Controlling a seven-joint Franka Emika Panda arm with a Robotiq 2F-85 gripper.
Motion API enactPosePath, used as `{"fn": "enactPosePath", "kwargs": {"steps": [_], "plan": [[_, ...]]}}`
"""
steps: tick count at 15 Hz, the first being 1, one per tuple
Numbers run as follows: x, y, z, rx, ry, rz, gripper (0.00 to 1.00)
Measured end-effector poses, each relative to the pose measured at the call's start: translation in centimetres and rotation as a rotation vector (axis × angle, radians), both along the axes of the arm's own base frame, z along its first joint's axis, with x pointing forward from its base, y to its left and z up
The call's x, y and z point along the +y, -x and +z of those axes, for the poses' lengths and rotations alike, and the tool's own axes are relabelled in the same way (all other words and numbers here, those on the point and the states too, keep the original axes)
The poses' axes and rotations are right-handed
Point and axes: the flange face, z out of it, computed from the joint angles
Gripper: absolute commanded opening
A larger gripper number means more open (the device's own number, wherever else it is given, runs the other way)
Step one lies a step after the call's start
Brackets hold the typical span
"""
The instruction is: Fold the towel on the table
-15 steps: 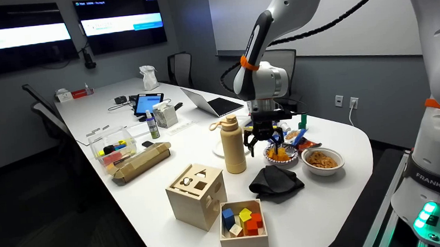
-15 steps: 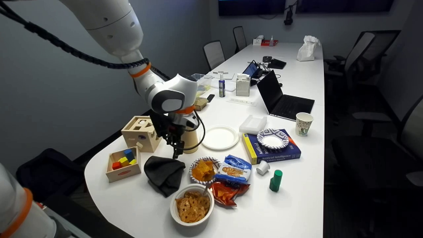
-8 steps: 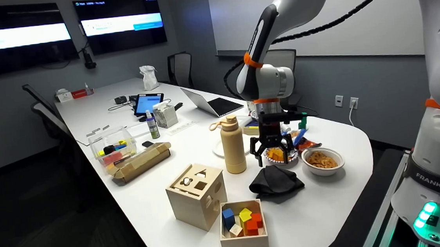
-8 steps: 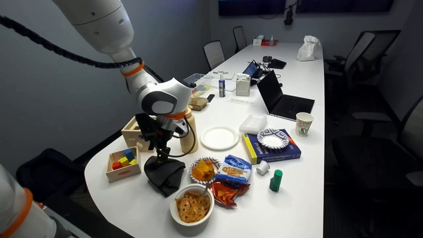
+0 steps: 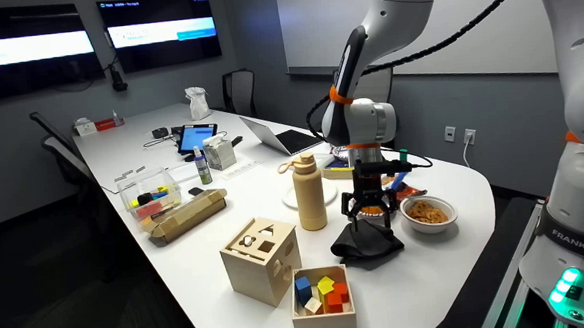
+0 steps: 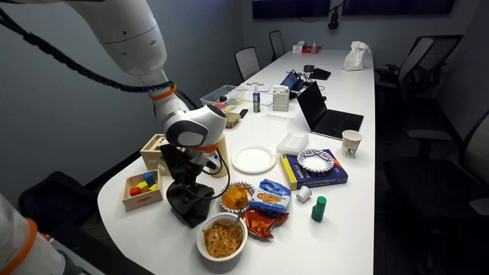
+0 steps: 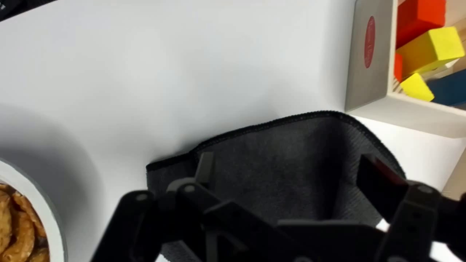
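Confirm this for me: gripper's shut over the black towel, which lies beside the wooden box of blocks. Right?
Not shut: in the wrist view the gripper is open, jaws apart over the black towel, which does lie beside the wooden box of blocks.

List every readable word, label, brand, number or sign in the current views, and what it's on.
"FRANKA EMIK", end cut off: robot base
"OYOTA", start cut off: left-hand wall screen
"SEARCH", start cut off: same screen
"Artificial Intelligence": blue book
"A Modern Approach": same book
Too small or blurred to read: red oval on the block tray, blue snack bag, spray bottle, other wall screen.
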Motion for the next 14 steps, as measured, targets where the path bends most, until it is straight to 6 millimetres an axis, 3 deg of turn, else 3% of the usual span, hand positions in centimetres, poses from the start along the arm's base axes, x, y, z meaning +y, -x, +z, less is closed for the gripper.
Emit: {"fn": "enactPosePath", "kwargs": {"steps": [3, 4, 5, 14], "plan": [[-1.0, 0.4, -2.1, 0.003, 0.001, 0.006, 1.0], [-1.2, 0.5, -2.7, 0.004, 0.0, 0.008, 0.92], [-1.5, 0.6, -3.4, 0.006, -0.003, 0.01, 0.74], [-1.7, -0.1, -6.2, 0.005, -0.044, 0.027, 0.04]]}}
